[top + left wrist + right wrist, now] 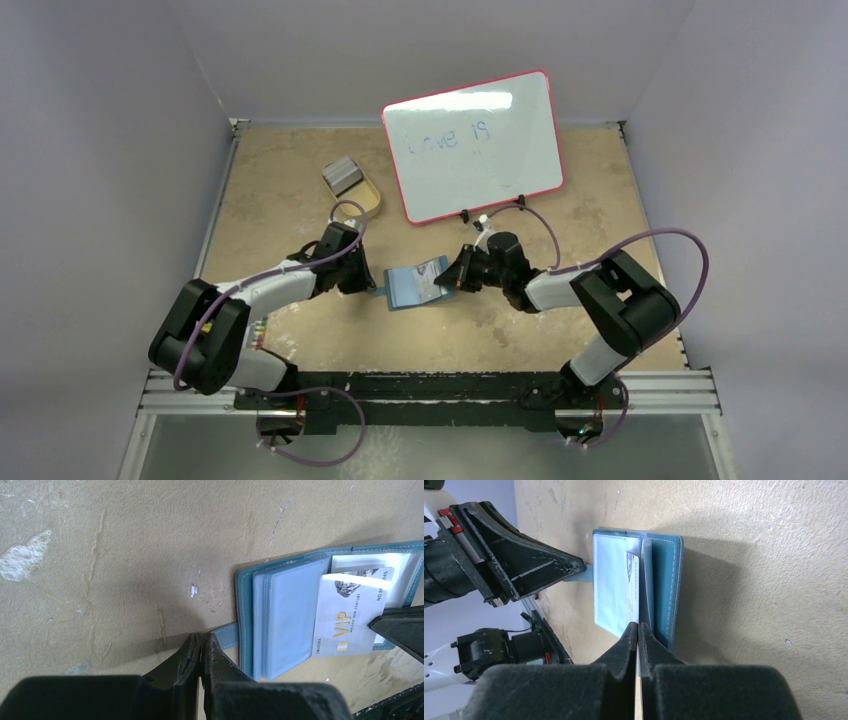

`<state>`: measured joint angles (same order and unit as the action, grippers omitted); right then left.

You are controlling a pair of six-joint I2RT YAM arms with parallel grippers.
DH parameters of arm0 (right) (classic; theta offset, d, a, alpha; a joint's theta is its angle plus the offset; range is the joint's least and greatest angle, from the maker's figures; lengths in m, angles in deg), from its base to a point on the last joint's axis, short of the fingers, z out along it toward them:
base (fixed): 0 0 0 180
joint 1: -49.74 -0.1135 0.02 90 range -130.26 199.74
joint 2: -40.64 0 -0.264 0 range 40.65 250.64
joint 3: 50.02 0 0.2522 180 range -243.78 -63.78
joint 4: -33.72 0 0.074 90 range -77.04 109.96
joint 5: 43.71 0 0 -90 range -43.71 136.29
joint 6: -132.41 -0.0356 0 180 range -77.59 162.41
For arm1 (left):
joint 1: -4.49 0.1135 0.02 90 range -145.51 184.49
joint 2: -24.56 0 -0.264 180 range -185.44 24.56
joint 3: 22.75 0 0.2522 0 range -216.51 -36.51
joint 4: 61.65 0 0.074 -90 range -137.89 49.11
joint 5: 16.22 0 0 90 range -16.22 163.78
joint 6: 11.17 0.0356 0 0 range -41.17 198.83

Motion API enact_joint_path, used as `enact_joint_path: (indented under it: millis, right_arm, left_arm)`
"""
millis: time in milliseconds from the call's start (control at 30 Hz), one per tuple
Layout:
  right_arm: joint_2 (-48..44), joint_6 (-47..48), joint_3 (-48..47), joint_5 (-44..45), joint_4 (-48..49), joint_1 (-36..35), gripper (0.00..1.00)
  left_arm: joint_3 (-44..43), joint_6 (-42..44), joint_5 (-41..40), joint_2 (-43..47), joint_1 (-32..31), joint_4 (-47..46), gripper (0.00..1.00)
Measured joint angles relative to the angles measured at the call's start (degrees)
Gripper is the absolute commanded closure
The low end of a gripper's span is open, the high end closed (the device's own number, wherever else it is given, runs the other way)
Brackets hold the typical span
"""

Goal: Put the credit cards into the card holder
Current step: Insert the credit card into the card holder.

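Left gripper (pixel 201 650) pinches the snap tab (pixel 226 634) of the open card holder (pixel 408 289) at mid-table as right gripper (pixel 638 627) clamps a silver VIP card (pixel 350 617) against its sleeves, not yet seated; more credit cards (pixel 344 175) wait in the tan tray (pixel 374 204)

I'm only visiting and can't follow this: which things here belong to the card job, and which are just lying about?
Part of the job:
teal card holder, lying open
silver card, pinched by the right gripper
left gripper, clamped on the holder's tab
grey card stack

Just lying about:
tan tray under that stack
whiteboard with faint writing
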<state>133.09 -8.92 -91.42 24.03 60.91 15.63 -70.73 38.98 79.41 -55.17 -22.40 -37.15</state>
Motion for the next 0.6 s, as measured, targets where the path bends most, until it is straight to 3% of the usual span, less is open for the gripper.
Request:
enact_joint_path:
  millis: [600]
  right_arm:
    - [4.2,-3.0,0.0,0.0,5.5,0.0,1.00]
  left_arm:
    - [0.4,-0.6,-0.1,0.3,-0.7,-0.6,1.00]
